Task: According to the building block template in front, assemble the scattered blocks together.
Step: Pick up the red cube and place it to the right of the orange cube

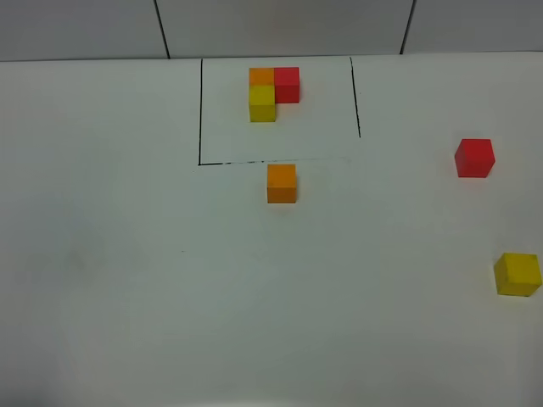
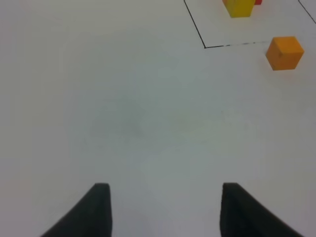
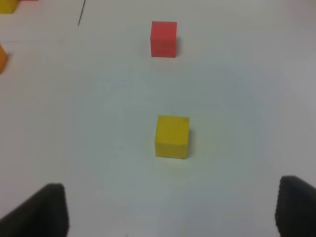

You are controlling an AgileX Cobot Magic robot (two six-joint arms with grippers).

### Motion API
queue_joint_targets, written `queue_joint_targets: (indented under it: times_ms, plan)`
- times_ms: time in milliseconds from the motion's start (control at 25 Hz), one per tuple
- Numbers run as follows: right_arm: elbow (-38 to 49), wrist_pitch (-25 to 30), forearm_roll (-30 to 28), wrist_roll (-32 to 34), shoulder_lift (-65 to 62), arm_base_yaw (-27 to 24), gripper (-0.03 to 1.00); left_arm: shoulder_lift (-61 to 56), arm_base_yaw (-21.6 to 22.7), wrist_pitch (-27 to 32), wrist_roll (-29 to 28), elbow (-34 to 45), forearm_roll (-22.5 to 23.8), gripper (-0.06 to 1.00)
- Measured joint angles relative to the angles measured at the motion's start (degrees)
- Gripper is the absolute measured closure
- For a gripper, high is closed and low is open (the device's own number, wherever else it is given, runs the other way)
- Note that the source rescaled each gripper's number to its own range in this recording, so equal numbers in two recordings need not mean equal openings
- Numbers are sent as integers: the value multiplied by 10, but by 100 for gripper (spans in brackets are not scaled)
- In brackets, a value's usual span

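— Looking over the white table (image 1: 102, 271), where do you see the building block template (image 1: 273, 89)?
— At the far side, inside the black lines (image 1: 200, 110). Orange is at the corner, and red and yellow are joined to it in an L.
— And the loose ones?
— The orange cube (image 1: 282, 183) lies just outside the near line. The red cube (image 1: 474, 158) and the yellow cube (image 1: 517, 274) are well apart from it, at the right side.
— What does the left gripper (image 2: 166, 187) hold?
— Nothing. Its jaws stand partly apart over bare table.
— And the right gripper (image 3: 173, 183)?
— Its jaws are spread wide, also empty. The yellow cube lies in front of them, not touched, and the red one is farther behind it.
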Motion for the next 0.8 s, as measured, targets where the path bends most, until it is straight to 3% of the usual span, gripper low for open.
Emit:
queue_joint_targets:
  times_ms: [800]
  plan:
    - [0,0,1,0,0,0,17,0,0,0,0,0,0,84]
